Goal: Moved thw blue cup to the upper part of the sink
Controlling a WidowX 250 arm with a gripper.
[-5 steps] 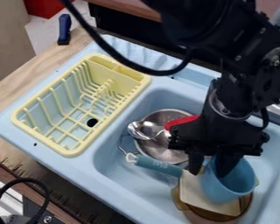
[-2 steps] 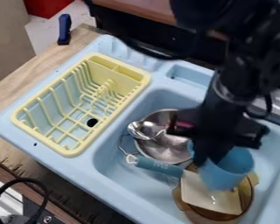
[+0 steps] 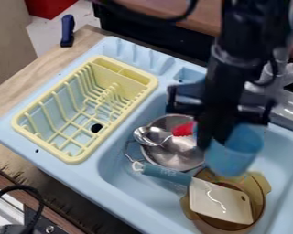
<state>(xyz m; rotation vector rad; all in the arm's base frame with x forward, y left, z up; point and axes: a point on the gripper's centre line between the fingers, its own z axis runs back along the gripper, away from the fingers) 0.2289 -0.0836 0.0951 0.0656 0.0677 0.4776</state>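
Over the right side of the sink basin, the black gripper hangs from the arm and is shut on the blue cup. The cup's near wall is in full sight while the fingers cover part of its left rim. It is held above the amber pot and the white spatula blade, to the right of the metal bowl. The sink's upper part lies behind the arm, partly hidden by it.
A metal bowl with a red-handled metal spoon is in the basin. Below the cup are the amber pot and spatula. A yellow dish rack stands left.
The gripper and blue cup have moved up in the view, off the amber pot and spatula, exposing more of both. The arm has swung back toward the top edge.
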